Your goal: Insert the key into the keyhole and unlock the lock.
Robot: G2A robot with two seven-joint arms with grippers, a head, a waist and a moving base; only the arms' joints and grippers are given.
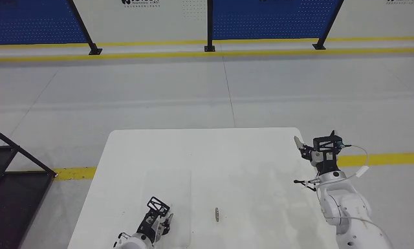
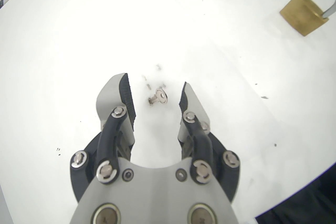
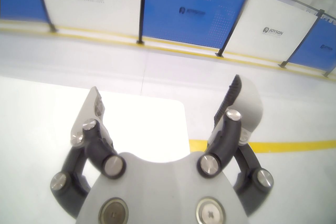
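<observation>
The task is at its first step, by my reading: picking up the key (image 2: 158, 97). It lies flat on the white surface (image 1: 194, 152), close to the near edge and left of its middle. The left tool (image 2: 155, 83) hangs over it with its jaws partly open and nothing in them. One ribbed pad stands on each side of the key and neither touches it. The lock (image 2: 304, 13) is a brass padlock standing upright on the same surface, well apart from the key, and its shackle looks seated in the body. Its keyhole cannot be seen from here. The right tool (image 1: 317, 145) is by the right edge of the surface near the far corner, spread wide and empty, pointing out over the far edge toward the floor beyond.

The next move probably calls for the left tool to come straight down until its pads are level with the surface, because the key is thin and offers little to catch. The jaws should then close on the round head so that the blade sticks out free. A grip across the blade would likely leave nothing to insert. The lock will likely need steadying too — a job for the idle right tool.
</observation>
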